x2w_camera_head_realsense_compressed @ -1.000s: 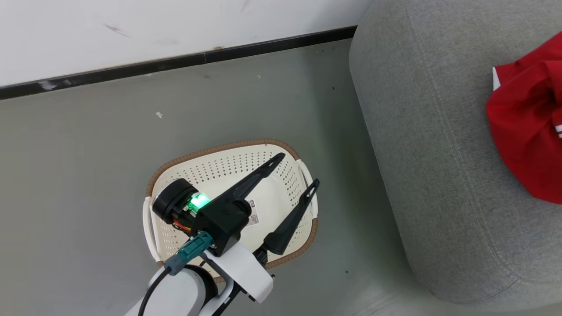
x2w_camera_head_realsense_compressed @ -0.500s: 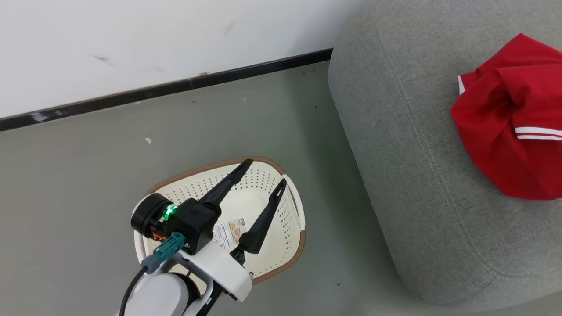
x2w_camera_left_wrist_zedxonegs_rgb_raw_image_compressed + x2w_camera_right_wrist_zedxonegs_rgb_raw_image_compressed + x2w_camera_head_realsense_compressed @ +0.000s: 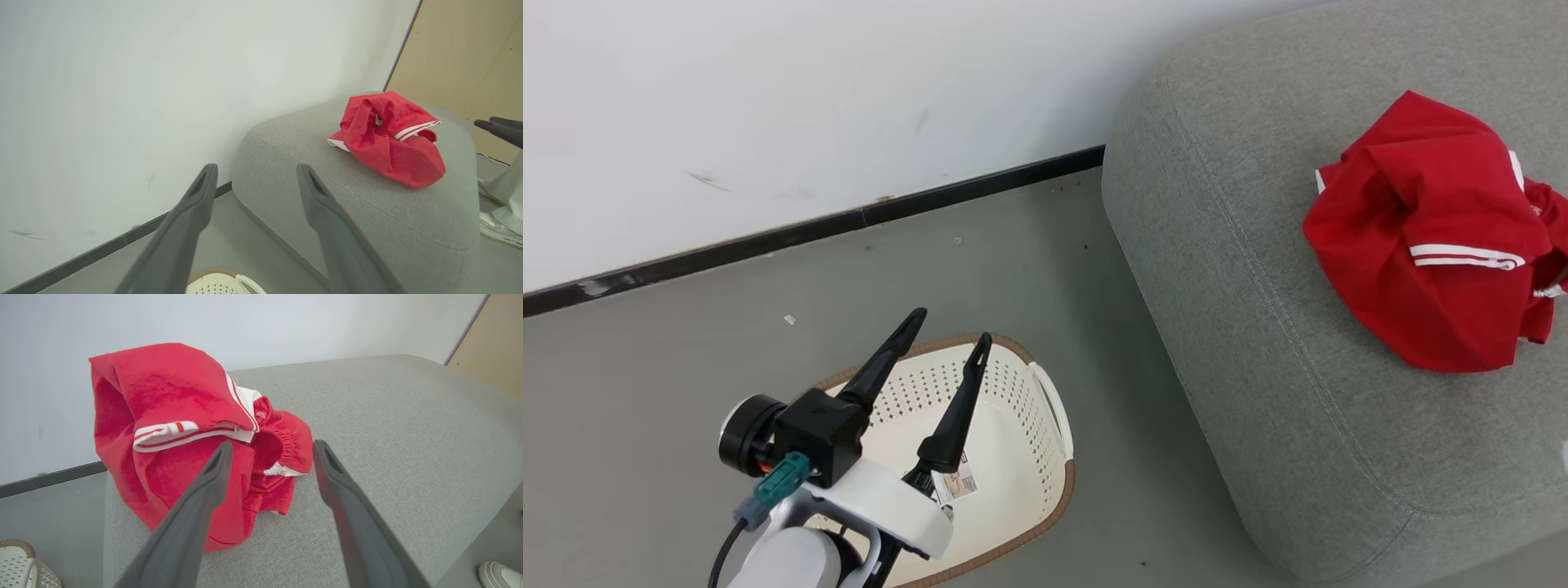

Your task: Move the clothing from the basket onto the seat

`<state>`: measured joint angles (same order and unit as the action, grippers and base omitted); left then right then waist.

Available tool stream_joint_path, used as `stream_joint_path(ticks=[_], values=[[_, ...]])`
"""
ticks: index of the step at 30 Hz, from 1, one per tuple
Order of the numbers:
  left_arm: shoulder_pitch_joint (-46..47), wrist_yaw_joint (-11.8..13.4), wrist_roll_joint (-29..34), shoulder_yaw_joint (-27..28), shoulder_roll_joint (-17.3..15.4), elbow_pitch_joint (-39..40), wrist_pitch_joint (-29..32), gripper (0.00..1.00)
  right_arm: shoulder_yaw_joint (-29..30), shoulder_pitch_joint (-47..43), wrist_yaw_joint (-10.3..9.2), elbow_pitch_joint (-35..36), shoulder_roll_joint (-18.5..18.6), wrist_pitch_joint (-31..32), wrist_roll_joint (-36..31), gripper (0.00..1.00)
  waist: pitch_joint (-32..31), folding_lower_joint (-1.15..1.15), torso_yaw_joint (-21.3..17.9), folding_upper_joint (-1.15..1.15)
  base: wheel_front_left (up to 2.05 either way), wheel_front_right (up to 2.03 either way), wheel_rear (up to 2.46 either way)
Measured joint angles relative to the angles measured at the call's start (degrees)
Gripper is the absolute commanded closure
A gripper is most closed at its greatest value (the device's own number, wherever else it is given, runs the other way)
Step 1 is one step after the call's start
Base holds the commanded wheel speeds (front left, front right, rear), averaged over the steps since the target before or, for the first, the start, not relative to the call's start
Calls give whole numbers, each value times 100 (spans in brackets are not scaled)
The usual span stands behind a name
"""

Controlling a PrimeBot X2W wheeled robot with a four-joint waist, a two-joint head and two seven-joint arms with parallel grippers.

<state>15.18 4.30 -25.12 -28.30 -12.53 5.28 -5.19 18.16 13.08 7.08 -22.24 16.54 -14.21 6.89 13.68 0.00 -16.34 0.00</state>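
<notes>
Red clothing point(image 3: 1413, 278) heaped on grey seat point(image 3: 1258, 367); cream basket point(image 3: 1013, 400) beside seat.

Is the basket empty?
Looks empty: the basket shows just a paper label on its floor, though the left arm hides part. The red clothing lies crumpled on the grey sofa.

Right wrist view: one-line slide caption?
Open right gripper facing red clothing heaped on the grey seat.

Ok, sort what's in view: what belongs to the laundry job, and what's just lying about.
Job: clothing, heaped on the seat; basket, standing on the floor.
Lying about: white scrap on the floor; shoe; tan panel.
</notes>
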Motion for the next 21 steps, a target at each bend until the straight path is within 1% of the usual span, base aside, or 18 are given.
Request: stream_joint_path(ticks=[4, 10, 13, 17, 18, 21], values=[[-174, 166, -10, 175, 1, -85, -125, 0, -274, -13, 0, 367, -75, 0, -43, 0, -155, 0, -12, 0, 0, 0, 0], [-449, 427, -48, 436, 12, -183, -347, 0, -869, -10, 0, 658, -225, -1, -36, 0, -368, 0, 69, 0, 0, 0, 0], [-604, 587, -71, 637, 16, -223, -472, 0, -1148, 20, 0, 733, -238, -1, -36, 0, -459, 0, 154, 0, 0, 0, 0], [-794, 776, -105, 864, -5, -271, -602, 0, -1482, 28, 0, 839, -379, -1, -40, 0, -578, 0, 288, 0, 0, 0, 0], [-794, 776, -105, 864, -5, -271, -602, 0, -1482, 28, 0, 839, -379, -1, -40, 0, -578, 0, 288, 0, 0, 0, 0], [-936, 903, -100, 1001, -46, -350, -638, 0, -1750, 31, 0, 860, -467, -10, -40, 0, -664, 0, 402, 0, 0, 0, 0]])
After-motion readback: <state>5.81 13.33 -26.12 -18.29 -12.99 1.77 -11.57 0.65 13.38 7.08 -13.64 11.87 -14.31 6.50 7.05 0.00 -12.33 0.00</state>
